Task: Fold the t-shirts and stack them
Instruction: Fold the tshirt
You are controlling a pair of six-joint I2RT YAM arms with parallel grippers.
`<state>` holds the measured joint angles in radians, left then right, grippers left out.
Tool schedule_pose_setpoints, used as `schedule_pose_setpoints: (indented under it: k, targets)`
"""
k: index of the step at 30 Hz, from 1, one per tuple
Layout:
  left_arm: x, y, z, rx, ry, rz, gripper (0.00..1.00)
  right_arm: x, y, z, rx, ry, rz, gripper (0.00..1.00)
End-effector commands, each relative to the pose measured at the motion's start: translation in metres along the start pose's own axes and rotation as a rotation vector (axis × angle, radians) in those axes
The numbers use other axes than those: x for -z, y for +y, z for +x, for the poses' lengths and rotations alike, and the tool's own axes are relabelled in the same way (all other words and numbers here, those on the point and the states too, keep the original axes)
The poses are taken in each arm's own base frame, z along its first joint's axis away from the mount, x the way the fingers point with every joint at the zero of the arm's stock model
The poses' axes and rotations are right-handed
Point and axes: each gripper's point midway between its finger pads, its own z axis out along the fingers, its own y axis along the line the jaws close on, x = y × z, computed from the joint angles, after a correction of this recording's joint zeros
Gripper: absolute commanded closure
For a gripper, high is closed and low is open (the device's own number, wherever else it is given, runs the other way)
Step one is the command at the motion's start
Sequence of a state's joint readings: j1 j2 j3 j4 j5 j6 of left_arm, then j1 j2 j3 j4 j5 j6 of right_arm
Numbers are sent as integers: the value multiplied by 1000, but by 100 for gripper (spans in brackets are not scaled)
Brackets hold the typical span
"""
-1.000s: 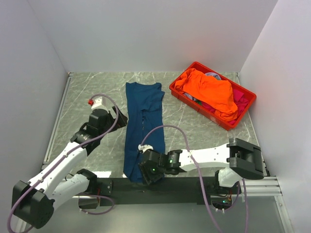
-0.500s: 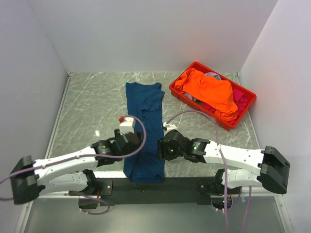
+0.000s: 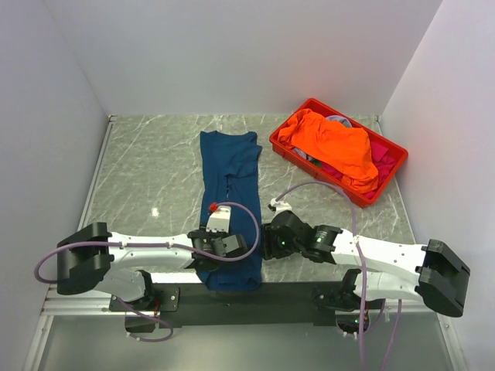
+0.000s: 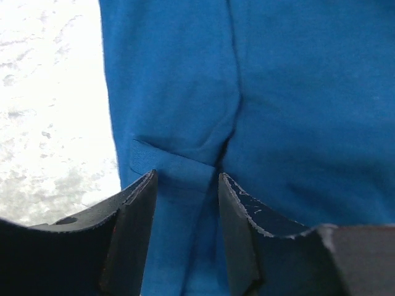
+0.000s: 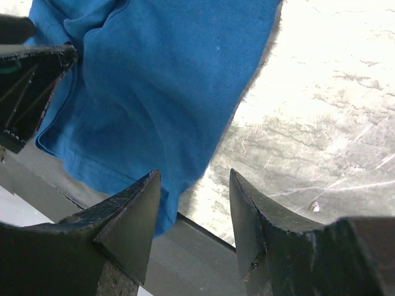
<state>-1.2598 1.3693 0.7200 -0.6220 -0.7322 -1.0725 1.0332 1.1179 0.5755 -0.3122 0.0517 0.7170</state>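
Up close, the left pincer [image 4: 186, 185] is half open over a fold in the blue t-shirt [image 4: 296, 111] and holds nothing. The right pincer [image 5: 194, 185] gapes over that shirt's edge, empty too. Only the top view shows the red crate [image 3: 288, 150], far beyond the right pincer. In it an orange t-shirt [image 3: 332, 143] is heaped over pink ones [image 3: 380, 153].

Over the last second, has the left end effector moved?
Yes. The left end effector came right and nearer the front rail, from bare table left of the blue t-shirt to over its near end.
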Motion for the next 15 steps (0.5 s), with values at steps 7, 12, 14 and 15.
schedule_pose_setpoints:
  k: [7, 12, 14, 15]
  targets:
    - [8, -25, -8, 71, -25, 62, 51, 0, 3, -6, -17, -37, -38, 44]
    - [1, -21, -1, 55, -12, 20, 50, 1, 2, -5, -16, -40, -37, 44]
    - [0, -22, 0, 47, -11, 23, 50, 1, 2, -4, -15, -40, -41, 44]
    - [-1, -22, 0, 48, -13, 21, 51, 1, 2, -4, -17, -41, -43, 44]
